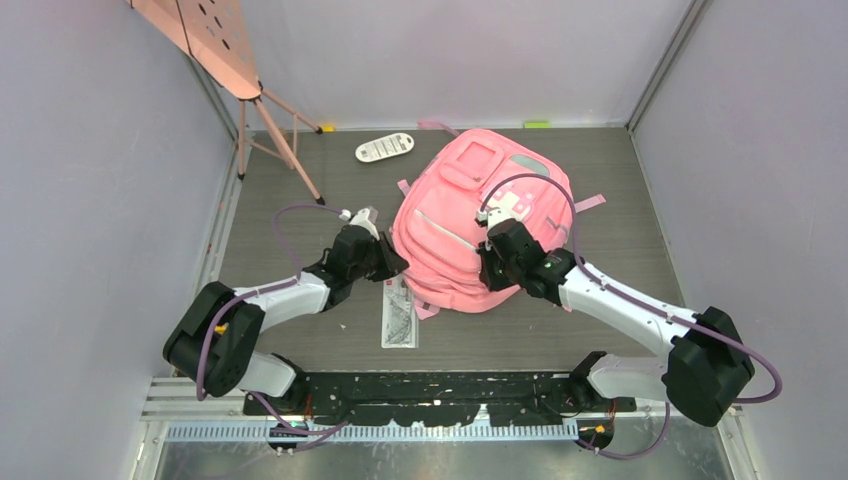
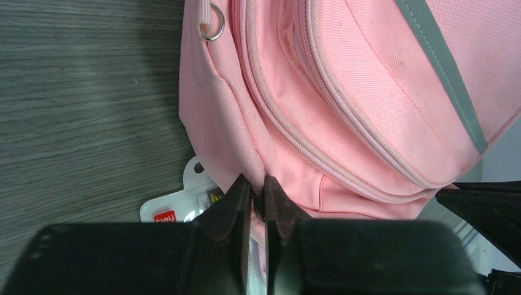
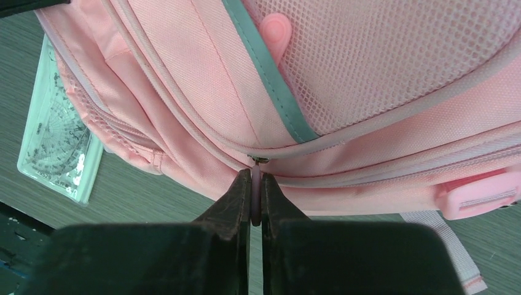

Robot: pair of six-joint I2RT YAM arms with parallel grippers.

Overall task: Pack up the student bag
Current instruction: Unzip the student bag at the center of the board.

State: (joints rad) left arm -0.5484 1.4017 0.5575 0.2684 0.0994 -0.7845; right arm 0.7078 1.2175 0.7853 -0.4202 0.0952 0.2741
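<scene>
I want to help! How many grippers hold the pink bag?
2. The left gripper pinches the left edge of the pink bag; the right gripper pinches its zipper pull. Neither is hidden.

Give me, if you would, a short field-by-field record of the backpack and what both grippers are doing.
backpack: pink, lying on the table
left gripper: shut on the backpack's fabric edge
right gripper: shut on a zipper pull
clear packet: flat, by the backpack's near edge
</scene>
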